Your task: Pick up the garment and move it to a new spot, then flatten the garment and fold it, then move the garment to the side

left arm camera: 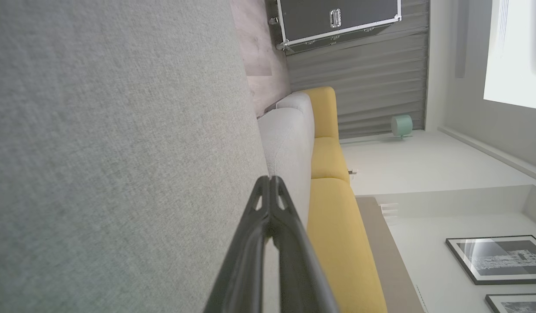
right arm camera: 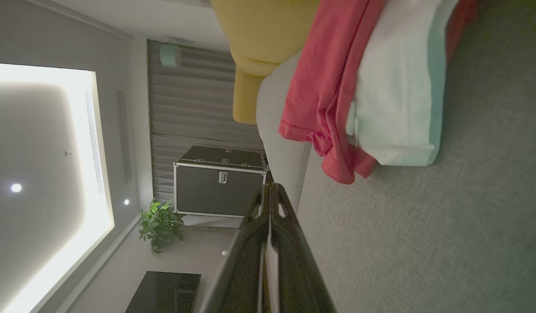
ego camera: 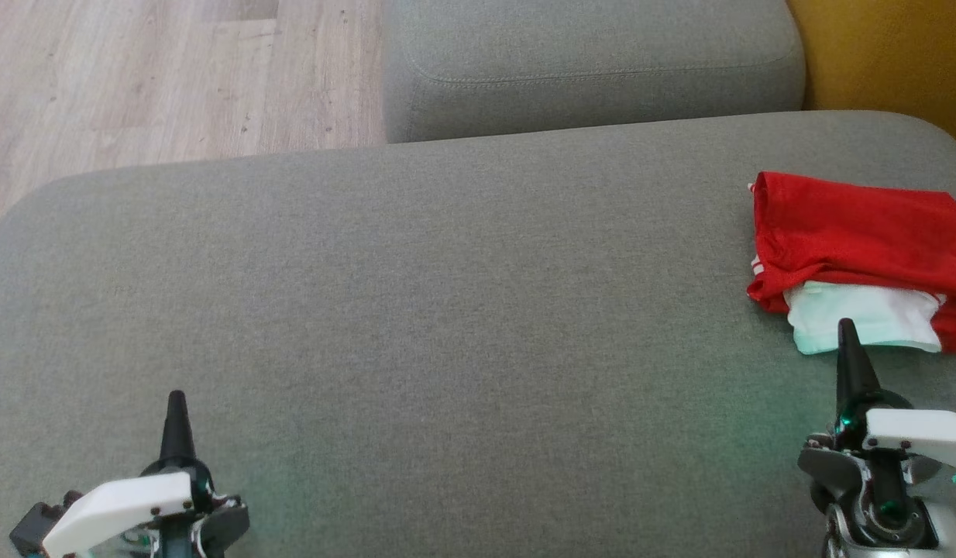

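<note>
We see left hand and right hand clenched, empty. Red garment lies folded at the cushion's right edge, near right hand. A nudge could unfold it or push it off.

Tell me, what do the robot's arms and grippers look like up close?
The left gripper and right gripper each have two long black fingers tapering to a point, with small triangular cut-outs near the tips. Behind them sit a white screwed-on cover, dark grey housings and a small green light.
</note>
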